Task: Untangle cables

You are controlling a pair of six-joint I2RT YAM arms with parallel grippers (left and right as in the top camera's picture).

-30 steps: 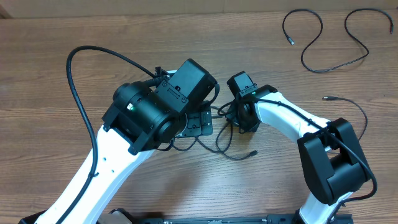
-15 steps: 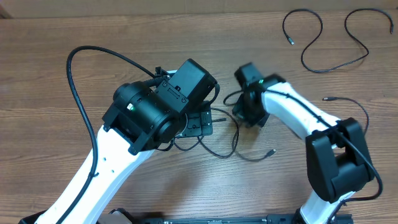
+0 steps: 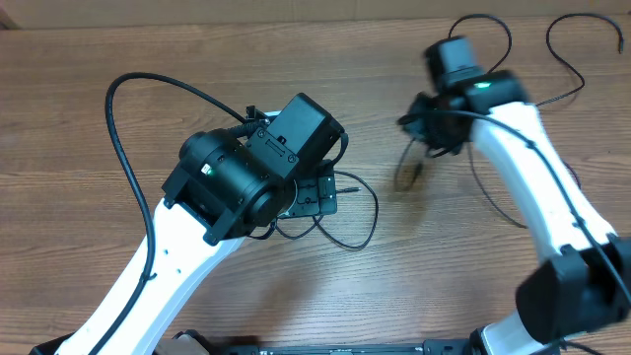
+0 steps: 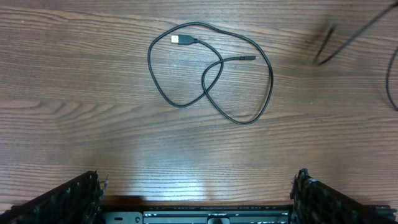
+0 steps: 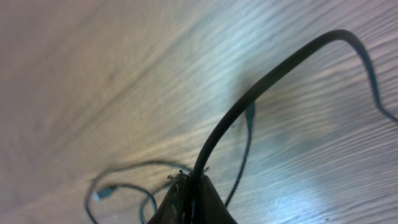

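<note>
Right wrist view: right gripper (image 5: 188,193) at bottom centre, jaws pressed together on a black cord. Held cable (image 5: 261,81) rises from the pinch and arcs to the upper right, off the table (image 5: 93,74). Frame is blurred. A thinner strand hangs beside it; cannot tell whether it is the same cord's tail.

Left wrist view: left gripper (image 4: 198,186) with jaws spread wide at the bottom corners, gripping nothing. Looped cable (image 4: 271,79) lies flat in the upper middle of the frame. It crosses itself twice, with a USB plug at the upper left of the loop and a slim plug at its upper right. A blurred dark streak at the upper right is probably the held cable, apart from the loop.

Overhead view: the loop sits just right of the left gripper, mid-frame. The right gripper is well apart from it, toward the upper right, with the held cable dangling below it. Laid-out cables (image 3: 570,65) lie beyond, along the top right edge, partly hidden by the right arm.

Step in hand, as judged: carrying one freed cord to the laid-out group.
- Keep the pinch firm and the cord high, so the dangling plug does not snag the loop.
- Lower it onto bare wood, crossing none of the others.
- Release only once the tail is lying slack.
</note>
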